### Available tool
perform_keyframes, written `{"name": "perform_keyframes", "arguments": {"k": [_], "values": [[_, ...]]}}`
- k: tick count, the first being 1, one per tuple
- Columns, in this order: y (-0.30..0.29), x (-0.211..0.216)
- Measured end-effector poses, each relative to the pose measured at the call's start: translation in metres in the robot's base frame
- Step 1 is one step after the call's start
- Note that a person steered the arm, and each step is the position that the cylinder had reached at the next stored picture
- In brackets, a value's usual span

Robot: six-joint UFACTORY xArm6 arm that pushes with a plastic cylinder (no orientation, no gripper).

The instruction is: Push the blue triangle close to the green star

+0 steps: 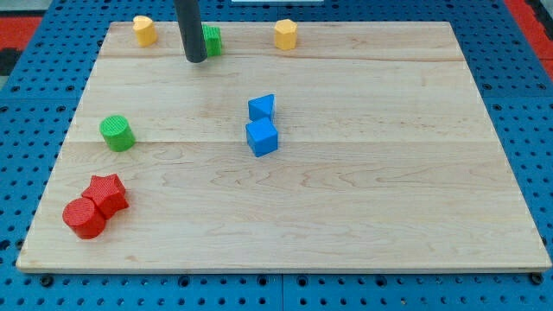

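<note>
Hovering at the view's top, my tip [195, 59] beside a half-hidden green block [212, 40], perhaps the star, well apart from the blue triangle [262, 107]; no jaws to judge.

Lab bench: wooden board [346, 216] on blue pegboard [34, 86].

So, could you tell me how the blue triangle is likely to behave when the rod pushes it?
The blue triangle looks flat-based, so it should slide, not roll. Its angled sides may make it turn under my tip. The blue cube sits right against it and could get dragged along.
</note>
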State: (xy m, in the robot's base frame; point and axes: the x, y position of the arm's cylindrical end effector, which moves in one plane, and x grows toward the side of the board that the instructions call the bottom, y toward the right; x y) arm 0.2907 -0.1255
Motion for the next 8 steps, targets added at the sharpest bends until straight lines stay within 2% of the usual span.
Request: {"name": "perform_keyframes", "arguments": {"k": [2, 3, 4, 5, 6, 7, 8], "values": [[0.132, 0.018], [0.138, 0.089], [0.131, 0.118], [0.046, 0.113], [0.021, 0.086], [0.021, 0.071], [0.042, 0.109]]}}
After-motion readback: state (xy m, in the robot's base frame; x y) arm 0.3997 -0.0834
